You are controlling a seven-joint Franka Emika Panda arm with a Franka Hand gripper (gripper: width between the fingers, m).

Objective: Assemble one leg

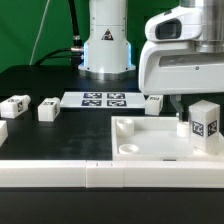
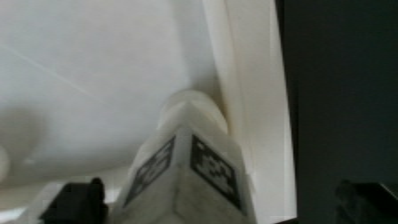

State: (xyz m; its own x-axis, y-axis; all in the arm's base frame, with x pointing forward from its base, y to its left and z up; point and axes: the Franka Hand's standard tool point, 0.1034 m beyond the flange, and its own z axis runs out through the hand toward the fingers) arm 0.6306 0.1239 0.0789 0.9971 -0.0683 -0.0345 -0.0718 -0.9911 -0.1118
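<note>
On tabletop corner, exterior view's right | leg upright, long axis vertical, straight below gripper | jaws spread, straddling the leg, not clamped | judgement: closing comes next.

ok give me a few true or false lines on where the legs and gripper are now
1. A leg stands upright on the tabletop. True.
2. The gripper is shut on it. False: its fingers stand wide apart, clear of the leg.
3. The marker board lies on the tabletop. False: it lies on the black table behind it.
4. Loose legs lie on the table at the exterior view's left. True.
</note>
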